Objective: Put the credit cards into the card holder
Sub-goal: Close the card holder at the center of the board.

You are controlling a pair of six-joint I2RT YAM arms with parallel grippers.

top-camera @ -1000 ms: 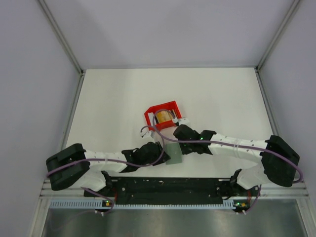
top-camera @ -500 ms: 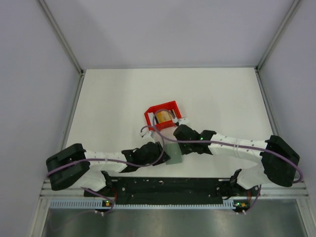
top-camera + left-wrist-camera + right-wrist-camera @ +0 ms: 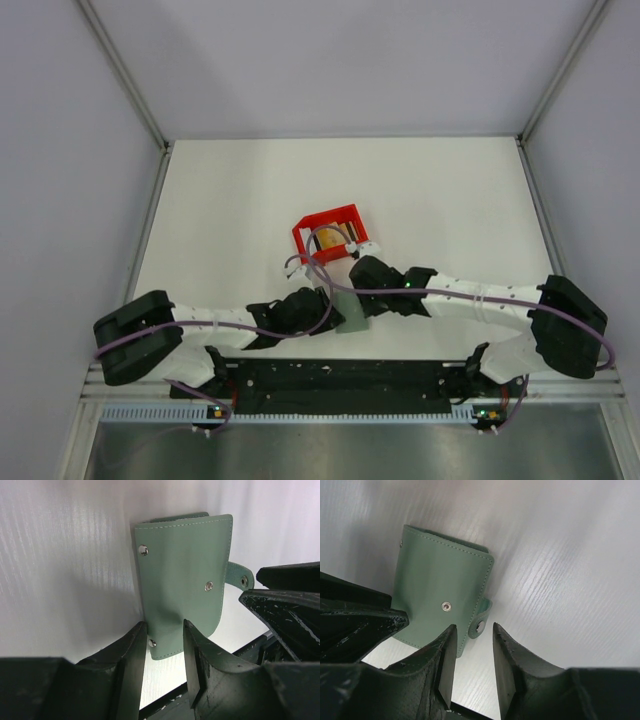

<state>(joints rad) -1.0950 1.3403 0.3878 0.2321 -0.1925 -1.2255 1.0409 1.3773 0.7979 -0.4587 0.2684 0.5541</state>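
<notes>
Fingers of the left gripper stand apart astride the near corner of the card holder; whether they pinch it cannot be told. Grey-green and folded, the holder sits on the white table. At its 12 o'clock a red bin holds tan credit cards. At its 3 o'clock the right gripper has its fingers parted, the holder's snap strap in the gap.
</notes>
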